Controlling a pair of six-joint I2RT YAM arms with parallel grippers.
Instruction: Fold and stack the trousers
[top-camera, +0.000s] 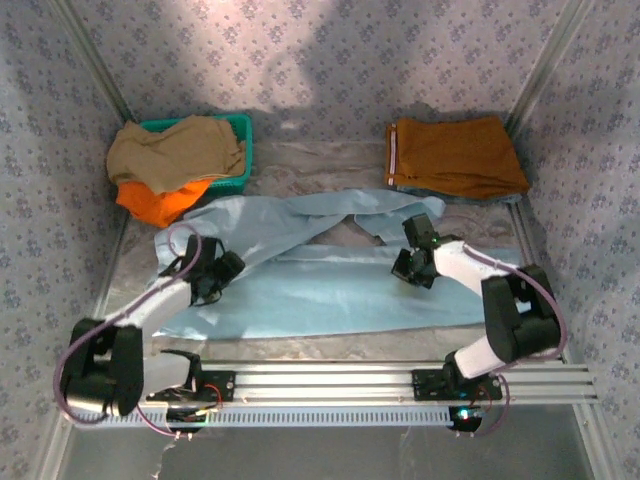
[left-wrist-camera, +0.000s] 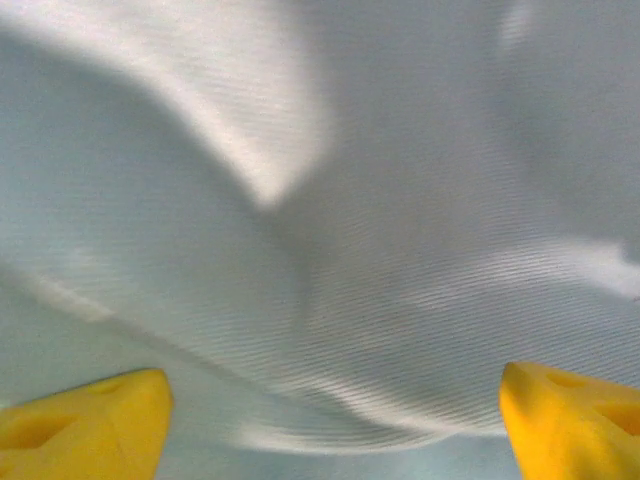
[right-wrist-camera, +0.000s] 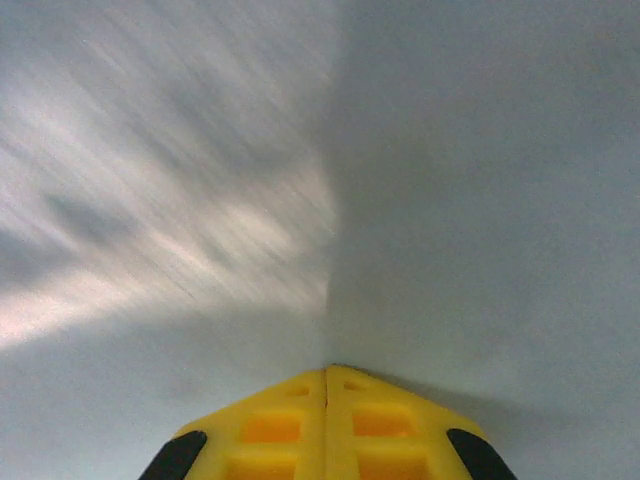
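The trousers (top-camera: 330, 295) are spread flat on the counter (top-camera: 330, 160), under and between both tools. The left tool (top-camera: 218, 272) is held wide apart, with pale blue cloth directly beneath its fingertips (left-wrist-camera: 90, 410). The right tool (top-camera: 413, 266) is closed, its tips pressed together on a cloth fold that runs ahead of it.

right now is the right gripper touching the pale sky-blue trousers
Touching: right wrist view shows the right gripper shut on the pale sky-blue trousers, a crease rising from its tip.
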